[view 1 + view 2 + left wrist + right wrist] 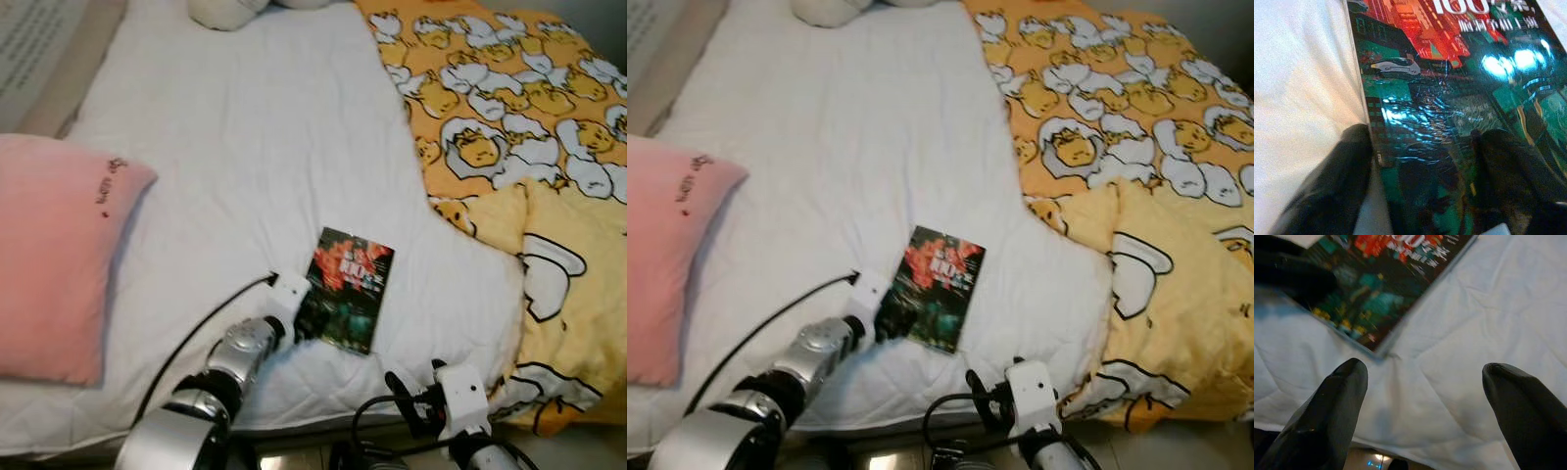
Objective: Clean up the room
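My left gripper (306,321) straddles the book's (349,286) lower-left edge, fingers spread, mid-frame on the white quilt (245,157); right gripper (1425,377) gapes empty.

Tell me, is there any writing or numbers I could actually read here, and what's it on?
"100": large white digits on the cover of the book; the characters beside and below them are too blurred to read.
Dark script on the pink pillow: too small to read.
Print on the grey surface beyond the pillow: too blurred.
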Available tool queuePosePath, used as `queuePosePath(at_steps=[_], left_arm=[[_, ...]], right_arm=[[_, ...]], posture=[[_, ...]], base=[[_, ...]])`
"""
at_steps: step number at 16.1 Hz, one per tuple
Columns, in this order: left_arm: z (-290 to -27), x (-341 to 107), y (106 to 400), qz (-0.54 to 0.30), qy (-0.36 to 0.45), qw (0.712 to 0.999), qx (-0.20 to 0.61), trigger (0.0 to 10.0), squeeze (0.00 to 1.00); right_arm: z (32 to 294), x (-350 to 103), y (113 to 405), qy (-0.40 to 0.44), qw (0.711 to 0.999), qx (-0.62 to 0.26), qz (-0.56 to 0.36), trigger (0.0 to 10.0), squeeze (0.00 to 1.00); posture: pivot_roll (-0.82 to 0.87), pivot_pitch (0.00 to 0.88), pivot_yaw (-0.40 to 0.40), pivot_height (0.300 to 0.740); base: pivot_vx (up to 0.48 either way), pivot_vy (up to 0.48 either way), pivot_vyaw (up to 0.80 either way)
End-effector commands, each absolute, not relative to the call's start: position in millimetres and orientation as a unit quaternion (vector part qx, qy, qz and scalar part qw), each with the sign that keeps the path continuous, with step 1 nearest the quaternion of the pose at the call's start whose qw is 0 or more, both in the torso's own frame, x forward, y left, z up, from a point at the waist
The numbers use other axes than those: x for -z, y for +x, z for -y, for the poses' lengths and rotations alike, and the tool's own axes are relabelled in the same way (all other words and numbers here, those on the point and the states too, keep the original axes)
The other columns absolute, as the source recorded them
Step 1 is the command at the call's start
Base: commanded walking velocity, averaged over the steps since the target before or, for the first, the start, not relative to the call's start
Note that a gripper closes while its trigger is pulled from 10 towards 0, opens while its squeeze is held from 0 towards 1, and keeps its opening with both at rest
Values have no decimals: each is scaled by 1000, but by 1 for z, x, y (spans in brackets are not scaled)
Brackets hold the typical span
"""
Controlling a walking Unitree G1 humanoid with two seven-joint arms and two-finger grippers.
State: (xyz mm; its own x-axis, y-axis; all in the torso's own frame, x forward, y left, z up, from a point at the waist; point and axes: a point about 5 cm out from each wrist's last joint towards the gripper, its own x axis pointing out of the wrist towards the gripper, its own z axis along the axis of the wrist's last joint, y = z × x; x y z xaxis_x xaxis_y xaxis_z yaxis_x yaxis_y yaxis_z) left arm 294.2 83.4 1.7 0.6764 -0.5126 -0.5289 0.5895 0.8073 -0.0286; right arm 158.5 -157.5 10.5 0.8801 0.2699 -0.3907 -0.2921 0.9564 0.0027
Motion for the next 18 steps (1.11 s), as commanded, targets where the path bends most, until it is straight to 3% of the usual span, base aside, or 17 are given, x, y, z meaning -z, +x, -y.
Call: queuePosePath(at_steps=[1,7,12,18], left_arm=[[-77,19,272,-321,69,888,320,0,0],[-81,9,285,-311,-24,911,271,0,0],[-72,12,278,-311,24,897,313,0,0],[-66,1,289,-287,-44,912,290,0,0]], right_arm=[[160,-10,157,-29,968,-148,-200,10000,0],[162,-11,169,-27,971,-140,-193,10000,0],[165,-11,174,-32,971,-138,-191,10000,0],[165,-11,187,-32,974,-133,-183,10000,0]], posture=[[-92,98,-74,740],[-91,57,-67,740],[-94,35,-67,740],[-86,3,-61,740]], base=[[0,0,0],[0,0,0],[0,0,0],[0,0,0]])
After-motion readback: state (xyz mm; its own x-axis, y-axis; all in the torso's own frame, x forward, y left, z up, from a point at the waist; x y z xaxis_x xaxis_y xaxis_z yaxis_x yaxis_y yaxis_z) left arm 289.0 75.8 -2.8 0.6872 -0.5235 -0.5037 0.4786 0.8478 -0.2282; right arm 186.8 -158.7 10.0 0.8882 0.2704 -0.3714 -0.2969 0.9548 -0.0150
